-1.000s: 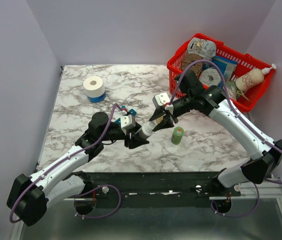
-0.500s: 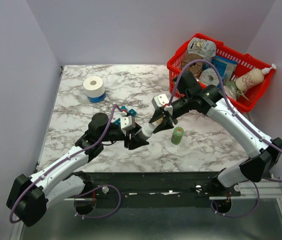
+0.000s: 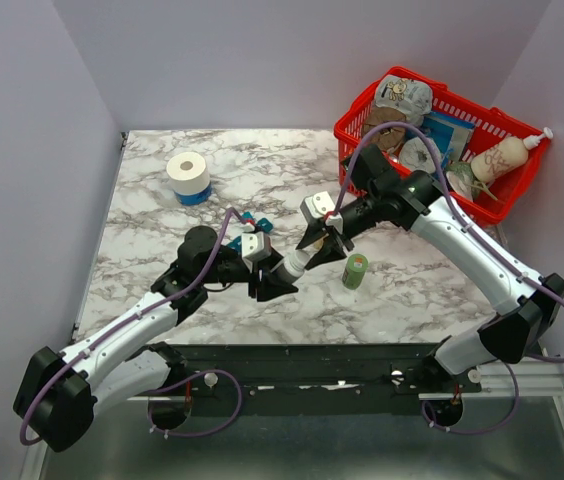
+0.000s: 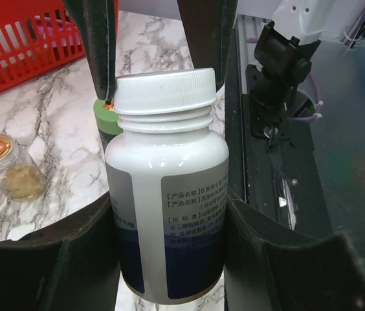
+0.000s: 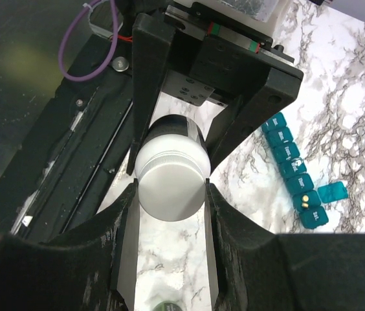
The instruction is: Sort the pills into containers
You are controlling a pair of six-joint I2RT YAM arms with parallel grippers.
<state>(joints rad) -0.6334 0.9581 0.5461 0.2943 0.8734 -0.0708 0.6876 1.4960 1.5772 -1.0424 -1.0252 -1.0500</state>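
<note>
Count of things on the marble tabletop (image 3: 417, 290): one white pill bottle (image 4: 169, 188), one teal pill organiser (image 5: 294, 165), one small green-capped bottle (image 3: 355, 271), one glass jar (image 4: 4, 170) with a gold lid, one white roll (image 3: 188, 175) on a blue base, and one red wire basket (image 3: 362, 118) full of groceries at the far right corner

Both arms meet over the middle of the tabletop and share the white bottle, which is held off the surface. The left end effector (image 3: 276, 276) is clamped on the bottle's labelled body, and the right end effector (image 5: 171, 194) is clamped on its white screw cap, which is on the neck

The organiser lies flat on the tabletop just behind the left wrist, apart from both end effectors. In the top view only teal scraps of it show; the right wrist view gives the whole row, with one lid flipped open to the side and small yellowish specks in a cell beside it

Only the left wrist view clearly shows the glass jar, standing near the green-capped bottle
</note>
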